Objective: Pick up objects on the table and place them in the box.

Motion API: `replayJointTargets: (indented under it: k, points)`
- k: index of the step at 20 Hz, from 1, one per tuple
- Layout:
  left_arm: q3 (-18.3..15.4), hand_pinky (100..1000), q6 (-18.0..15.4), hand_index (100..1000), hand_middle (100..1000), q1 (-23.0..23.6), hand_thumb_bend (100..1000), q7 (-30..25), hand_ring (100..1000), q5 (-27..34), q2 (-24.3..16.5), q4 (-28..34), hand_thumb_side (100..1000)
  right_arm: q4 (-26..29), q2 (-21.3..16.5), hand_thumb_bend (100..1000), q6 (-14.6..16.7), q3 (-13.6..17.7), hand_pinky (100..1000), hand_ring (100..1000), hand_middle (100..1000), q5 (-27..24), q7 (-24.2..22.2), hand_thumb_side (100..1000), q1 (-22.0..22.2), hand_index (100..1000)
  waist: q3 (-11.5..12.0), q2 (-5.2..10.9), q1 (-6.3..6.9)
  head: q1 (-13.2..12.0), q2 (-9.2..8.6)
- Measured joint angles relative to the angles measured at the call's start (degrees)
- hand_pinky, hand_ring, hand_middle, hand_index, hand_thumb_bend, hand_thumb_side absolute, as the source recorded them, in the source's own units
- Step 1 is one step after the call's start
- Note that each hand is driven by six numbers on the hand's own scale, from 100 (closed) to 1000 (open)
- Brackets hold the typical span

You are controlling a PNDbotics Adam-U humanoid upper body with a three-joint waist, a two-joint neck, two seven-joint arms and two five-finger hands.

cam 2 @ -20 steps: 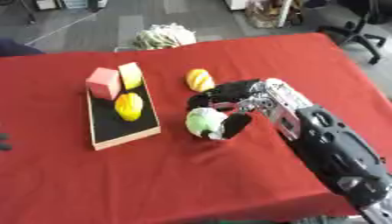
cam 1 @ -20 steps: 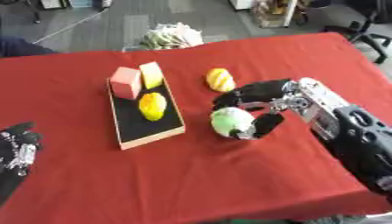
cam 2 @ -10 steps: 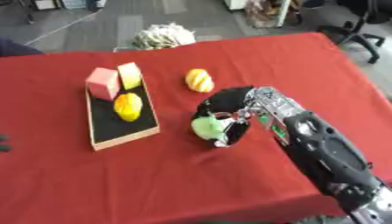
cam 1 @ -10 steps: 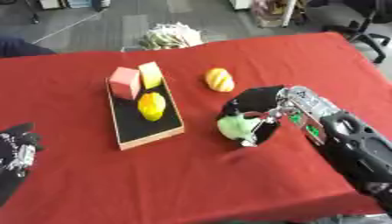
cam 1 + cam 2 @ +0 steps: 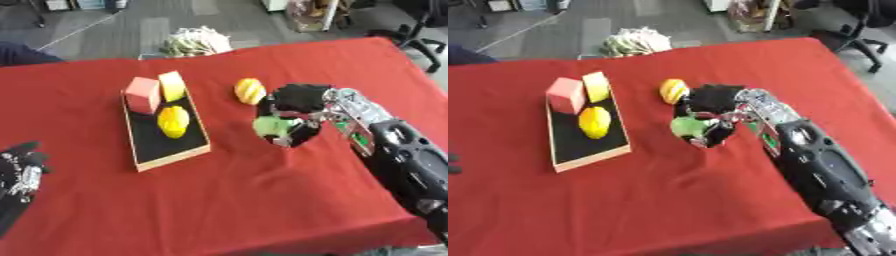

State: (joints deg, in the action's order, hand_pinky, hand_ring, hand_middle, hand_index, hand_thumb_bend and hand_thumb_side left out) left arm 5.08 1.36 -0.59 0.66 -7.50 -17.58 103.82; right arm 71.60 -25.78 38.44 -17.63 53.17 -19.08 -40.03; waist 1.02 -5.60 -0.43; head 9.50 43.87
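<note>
The right hand (image 5: 297, 112) has its fingers curled round the green fruit (image 5: 276, 126), just right of the box (image 5: 166, 145). Lift it straight up, then carry it over the box's empty front part.

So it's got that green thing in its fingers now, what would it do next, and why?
Probably lift and swing left toward the box. The right hand is curled round the green object, which sits low by the red cloth, while the box with three pieces inside lies to its left.
</note>
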Motion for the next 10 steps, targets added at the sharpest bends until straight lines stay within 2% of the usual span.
replayJointTargets:
  k: [3,6,10]
  points:
    - [-0.1,797,0.0,818,614,0.0,100,0.0,607,0.0,0.6,0.0,625,0.0,2.6,100,0.0,-0.2,263,431,464,-5.0,-1.4,214,-4.2,669,0.9,0.27,0.02,0.1,0.00]
    - [-0.1,796,0.0,818,613,0.0,100,0.0,606,0.2,1.2,0.0,622,-1.6,6.7,100,0.2,-0.8,265,433,468,-8.5,-3.0,196,-7.5,680,2.3,0.47,0.10,0.6,0.00]
    - [-0.1,796,0.0,818,612,-0.2,100,0.0,605,0.4,1.5,0.0,616,-7.1,13.1,100,1.0,-0.8,276,440,475,-8.4,-4.0,186,-9.9,693,4.3,0.66,0.61,1.4,0.00]
